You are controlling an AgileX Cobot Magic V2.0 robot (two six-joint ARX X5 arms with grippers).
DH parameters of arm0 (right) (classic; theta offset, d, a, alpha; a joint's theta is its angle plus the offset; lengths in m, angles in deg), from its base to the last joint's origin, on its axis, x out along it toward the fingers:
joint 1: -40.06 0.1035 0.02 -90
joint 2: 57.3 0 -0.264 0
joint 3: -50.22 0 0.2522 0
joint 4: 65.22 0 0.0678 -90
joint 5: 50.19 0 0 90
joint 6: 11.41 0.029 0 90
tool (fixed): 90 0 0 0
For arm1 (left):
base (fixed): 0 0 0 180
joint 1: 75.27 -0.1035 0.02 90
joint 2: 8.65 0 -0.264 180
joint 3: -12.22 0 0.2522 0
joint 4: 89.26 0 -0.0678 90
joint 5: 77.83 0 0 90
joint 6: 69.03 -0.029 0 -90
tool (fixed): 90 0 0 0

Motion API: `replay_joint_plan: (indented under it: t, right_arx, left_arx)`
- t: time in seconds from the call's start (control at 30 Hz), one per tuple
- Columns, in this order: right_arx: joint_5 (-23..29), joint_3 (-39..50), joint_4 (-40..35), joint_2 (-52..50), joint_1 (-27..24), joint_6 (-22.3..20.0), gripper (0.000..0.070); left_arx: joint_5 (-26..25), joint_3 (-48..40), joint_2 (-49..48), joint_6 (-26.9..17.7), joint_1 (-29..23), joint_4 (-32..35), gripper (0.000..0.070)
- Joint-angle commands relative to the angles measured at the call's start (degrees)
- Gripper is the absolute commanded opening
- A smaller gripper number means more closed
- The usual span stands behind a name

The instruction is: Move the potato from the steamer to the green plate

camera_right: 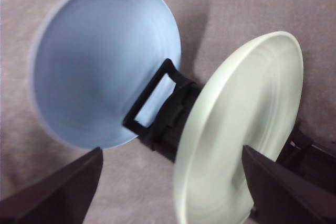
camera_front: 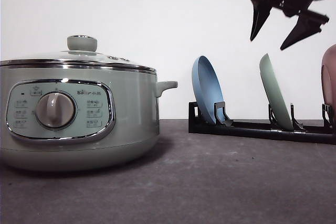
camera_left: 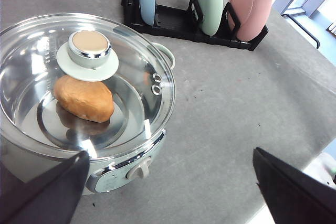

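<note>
In the front view, the right gripper hangs in the upper right of the frame, its two black fingers spread wide with nothing between them, high above the black plate rack. The pale mint-green round plate stands on edge in the rack at right, with a round blue plate in the slot to its left and the edge of a pink plate at the far right border. The large pale sage-green steamer with chrome rim, dial panel and knobbed glass lid fills the left half, resting on the dark grey counter. A white wall with a socket is behind.

In the left wrist view, the left gripper has its dark fingers far apart at the lower corners, holding nothing, above the steamer. The oval orange-brown potato lies on the steamer's floor under the closed lid.

In the right wrist view, the open fingers frame the blurred blue and green plates, upright in the rack.
</note>
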Motion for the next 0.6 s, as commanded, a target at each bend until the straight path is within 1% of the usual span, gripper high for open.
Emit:
replay_joint_plan:
  t: [0.0, 0.2, 0.23, 0.27, 0.33, 0.5, 0.57]
  right_arx:
    - [0.17, -1.49, -1.08, 1.77, 0.18, 0.66, 0.0535]
    - [0.92, -1.49, -2.79, 4.55, 0.18, 0.79, 0.0532]
    - [1.11, -1.49, -3.05, 4.87, 0.18, 0.81, 0.0521]
    - [1.16, -1.49, -3.31, 5.12, 0.18, 0.81, 0.0500]
    - [1.46, -1.49, -3.58, 5.28, 0.18, 0.81, 0.0431]
    - [1.44, -1.49, -4.16, 5.67, 0.18, 0.81, 0.0289]
    - [1.39, -1.49, -4.13, 5.91, 0.18, 0.81, 0.0242]
  left_arx:
    - [-0.30, 1.33, 0.28, -0.96, 0.13, 0.52, 0.0637]
    - [-0.31, 1.33, 0.28, -0.95, 0.13, 0.44, 0.0636]
    - [-0.31, 1.33, 0.28, -0.96, 0.13, 0.42, 0.0636]
    - [-0.31, 1.33, 0.28, -0.96, 0.13, 0.39, 0.0636]
    - [-0.30, 1.33, 0.28, -0.96, 0.13, 0.21, 0.0636]
    - [-0.28, 1.33, 0.31, -0.98, 0.13, 0.10, 0.0636]
    - [-0.28, 1.33, 0.31, -0.96, 0.13, 0.10, 0.0636]
